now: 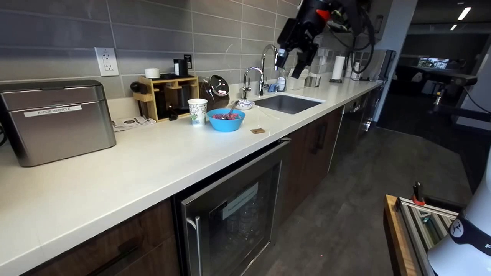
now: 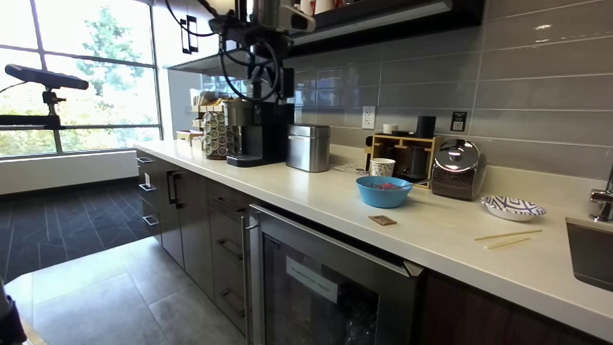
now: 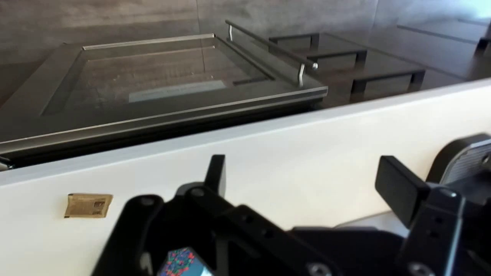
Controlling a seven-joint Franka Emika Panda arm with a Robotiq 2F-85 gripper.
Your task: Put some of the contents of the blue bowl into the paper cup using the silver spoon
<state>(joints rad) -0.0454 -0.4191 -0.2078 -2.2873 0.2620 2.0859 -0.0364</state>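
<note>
The small blue bowl [image 1: 225, 124] rests on the white counter, seen in both exterior views. Dark, reddish bits of its contents [image 2: 386, 186] show inside the rim. The silver spoon [image 2: 417, 182] leans in the bowl, its handle sticking out over the edge. Close beside the bowl stands the paper cup [image 1: 198, 112], upright and printed with a pattern; its inside is hidden. My gripper [image 1: 290, 66] hangs high above the counter, apart from all of these. In the wrist view the gripper [image 3: 301, 178] is wide open with nothing between its pads; a corner of the bowl [image 3: 196, 268] shows behind one finger.
A brown packet [image 2: 382, 220] lies near the counter's front edge. Behind are a wooden organizer [image 2: 407, 137] and a dark jar [image 2: 459, 170]. A patterned paper bowl [image 2: 512, 207], two thin sticks [image 2: 507, 235] and the sink [image 1: 287, 103] are along the counter. A steel bin [image 1: 61, 119] stands farther off.
</note>
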